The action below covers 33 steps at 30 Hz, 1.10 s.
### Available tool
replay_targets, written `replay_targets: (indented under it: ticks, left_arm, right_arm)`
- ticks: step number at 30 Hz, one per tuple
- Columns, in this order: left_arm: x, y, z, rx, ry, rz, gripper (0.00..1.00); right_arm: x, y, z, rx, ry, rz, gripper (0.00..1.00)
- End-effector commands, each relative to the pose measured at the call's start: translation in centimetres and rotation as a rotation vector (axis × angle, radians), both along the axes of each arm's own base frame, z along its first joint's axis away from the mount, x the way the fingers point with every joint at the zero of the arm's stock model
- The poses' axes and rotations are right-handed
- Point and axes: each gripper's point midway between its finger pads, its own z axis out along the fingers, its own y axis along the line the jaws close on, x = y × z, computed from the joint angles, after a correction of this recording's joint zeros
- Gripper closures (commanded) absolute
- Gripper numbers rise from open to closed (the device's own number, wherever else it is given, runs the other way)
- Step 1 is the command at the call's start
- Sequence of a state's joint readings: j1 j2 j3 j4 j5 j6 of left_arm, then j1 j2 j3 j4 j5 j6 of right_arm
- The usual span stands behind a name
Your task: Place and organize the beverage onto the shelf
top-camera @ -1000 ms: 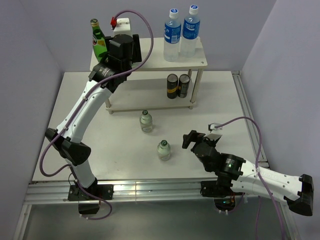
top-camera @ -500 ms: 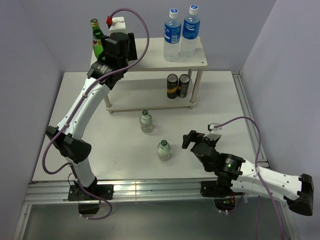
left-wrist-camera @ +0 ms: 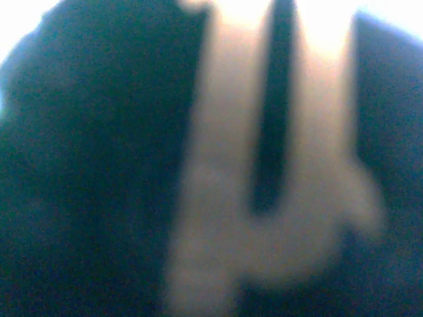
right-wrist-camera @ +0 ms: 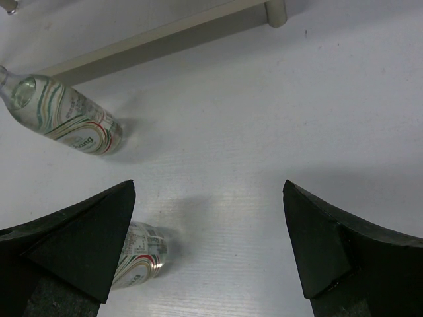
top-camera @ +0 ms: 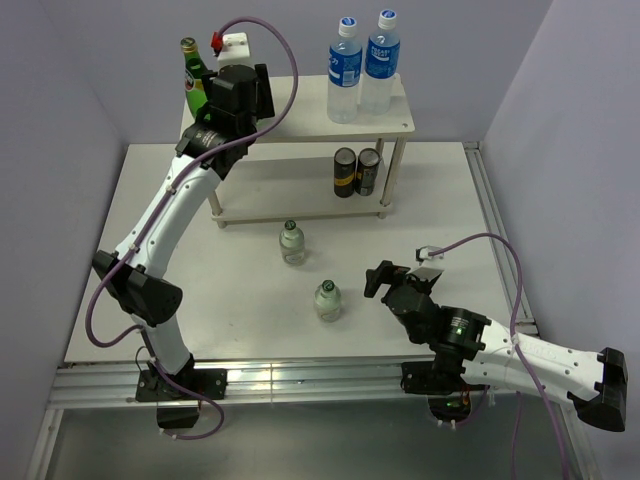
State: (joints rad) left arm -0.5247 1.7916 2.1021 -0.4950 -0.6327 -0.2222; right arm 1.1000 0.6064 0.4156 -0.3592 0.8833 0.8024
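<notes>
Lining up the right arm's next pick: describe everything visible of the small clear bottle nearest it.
The small clear bottle stands upright on the white table, in front of the shelf, apart from the other small bottle. It has a clear body, a dark green cap and a label with green and red lines. Nothing touches it; the right gripper sits open beside it.

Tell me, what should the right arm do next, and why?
Probably ease the right end effector toward the nearer small bottle and close on it. It is open and empty, and that bottle stands on the table, not yet on the shelf.
</notes>
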Motion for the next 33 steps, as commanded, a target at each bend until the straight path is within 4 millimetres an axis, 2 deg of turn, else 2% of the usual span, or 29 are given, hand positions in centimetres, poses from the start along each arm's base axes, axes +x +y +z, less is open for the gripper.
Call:
replay_targets:
  ticks: [1, 8, 15, 18, 33]
  left_arm:
    - [0.0, 0.3, 3.8, -0.072, -0.119, 0.006, 0.30]
    - [0.2, 0.1, 3.2, -0.071, -0.110, 0.002, 0.22]
    - [0.3, 0.0, 3.0, -0.075, -0.105, -0.002, 0.21]
    - [0.3, -0.1, 2.9, -0.076, -0.103, -0.003, 0.15]
    - [-0.4, 0.2, 2.2, -0.090, -0.094, 0.005, 0.15]
  right_arm:
    - [0.2, -0.2, 0.3, 0.017, -0.023, -0.024, 0.00]
    - [0.2, -0.2, 0.3, 0.019, -0.023, -0.021, 0.00]
    - [0.2, -0.2, 0.3, 0.018, -0.023, -0.022, 0.00]
    - [0.2, -0.2, 0.3, 0.018, -0.023, -0.022, 0.00]
    - [0.2, -0.2, 0.3, 0.017, -0.023, -0.024, 0.00]
